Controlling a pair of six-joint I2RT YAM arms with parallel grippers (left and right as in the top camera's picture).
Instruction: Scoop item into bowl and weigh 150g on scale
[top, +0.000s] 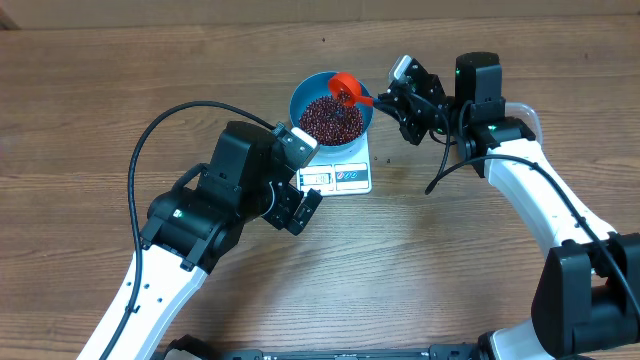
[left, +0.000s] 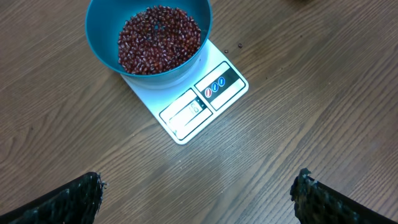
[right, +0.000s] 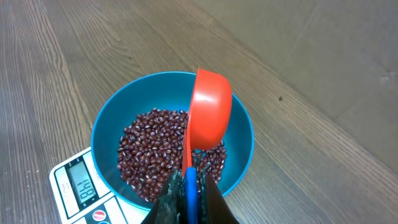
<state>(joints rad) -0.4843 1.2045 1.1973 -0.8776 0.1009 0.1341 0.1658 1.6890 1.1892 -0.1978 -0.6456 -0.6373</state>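
The blue bowl (top: 304, 92) stands on the white scale (top: 345, 178) and holds a heap of dark red-brown beans (top: 331, 120). My right gripper (top: 392, 97) is shut on the blue-and-red handle of a red scoop (top: 346, 88), whose cup is tipped on its side over the bowl's far rim. In the right wrist view the scoop (right: 209, 111) hangs above the beans (right: 149, 152) in the bowl (right: 109, 127), with the scale (right: 78, 183) display lit. My left gripper (top: 303, 211) stands open over bare table, in front of the scale (left: 202, 106) and bowl (left: 102, 31).
Wooden tabletop all round. A black cable loops from the left arm (top: 160, 130). A few tiny specks lie on the table beside the scale (left: 233, 46).
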